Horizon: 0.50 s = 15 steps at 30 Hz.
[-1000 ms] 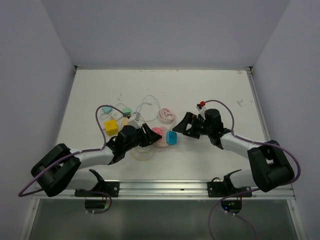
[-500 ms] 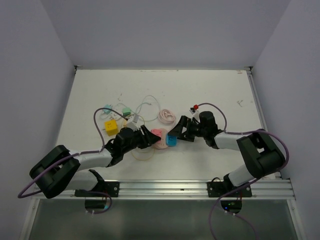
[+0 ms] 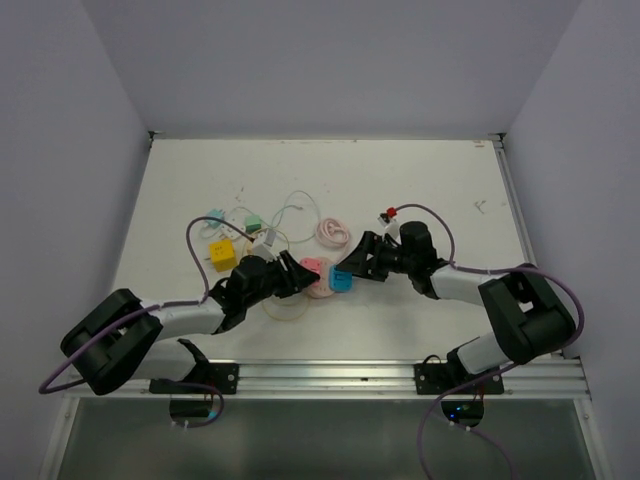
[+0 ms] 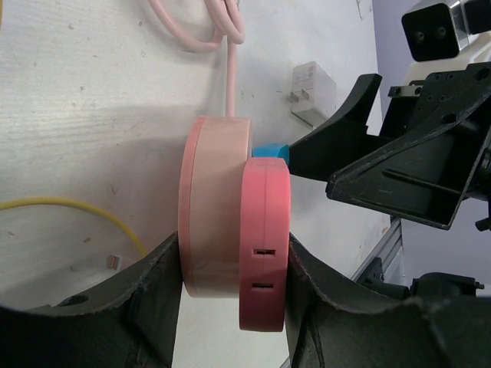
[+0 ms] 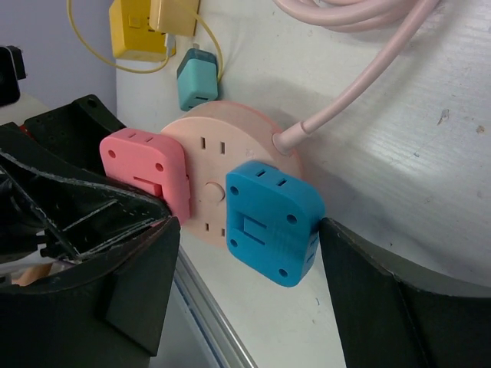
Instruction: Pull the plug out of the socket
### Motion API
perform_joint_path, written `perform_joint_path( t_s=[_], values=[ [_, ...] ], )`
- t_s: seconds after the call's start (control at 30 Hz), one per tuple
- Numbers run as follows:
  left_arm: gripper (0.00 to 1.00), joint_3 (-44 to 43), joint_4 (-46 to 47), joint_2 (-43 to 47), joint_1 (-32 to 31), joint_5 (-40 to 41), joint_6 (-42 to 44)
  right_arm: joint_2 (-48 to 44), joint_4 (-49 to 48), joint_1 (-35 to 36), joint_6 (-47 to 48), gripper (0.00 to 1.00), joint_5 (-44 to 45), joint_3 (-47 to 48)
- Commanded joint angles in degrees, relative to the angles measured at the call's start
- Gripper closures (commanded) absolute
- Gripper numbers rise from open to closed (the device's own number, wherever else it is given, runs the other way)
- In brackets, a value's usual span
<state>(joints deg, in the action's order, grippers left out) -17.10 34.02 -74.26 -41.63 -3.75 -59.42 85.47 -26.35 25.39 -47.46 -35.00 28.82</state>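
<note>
From above, the socket (image 3: 322, 280) lies mid-way across the table (image 3: 450, 200). The left gripper (image 3: 297, 273) is at its 9 o'clock and the right gripper (image 3: 352, 268) at 3.

Left wrist: the jaws clamp the socket (image 4: 215, 230) and pink plug (image 4: 265, 245) together.

Right wrist: the jaws stand open, straddling the blue plug (image 5: 272, 222), which sits at the socket's 5 o'clock.

Left gripper (image 4: 234, 295) has the round socket (image 4: 215, 207) squeezed on edge, fingers pressing it and the pink plug (image 4: 266, 230). A blue plug (image 4: 270, 152) peeks out behind, right by the right gripper (image 4: 314, 165). Cord (image 4: 229, 69) runs up, with a white charger (image 4: 313, 92) nearby.
</note>
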Motion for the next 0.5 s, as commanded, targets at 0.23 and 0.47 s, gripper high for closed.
perform_joint_path(
  t_s=[0.23,0.47],
  values=[
    [1.00,-1.79,2.20,-2.38,0.41,1.99,0.62,-5.22,0.59,1.24,-0.53,0.34,-3.58,2.65],
    [1.00,-2.41,2.01,-4.22,0.32,1.46,0.36,-5.67,2.44,3.35,0.44,0.37,-3.14,4.75]
  ],
)
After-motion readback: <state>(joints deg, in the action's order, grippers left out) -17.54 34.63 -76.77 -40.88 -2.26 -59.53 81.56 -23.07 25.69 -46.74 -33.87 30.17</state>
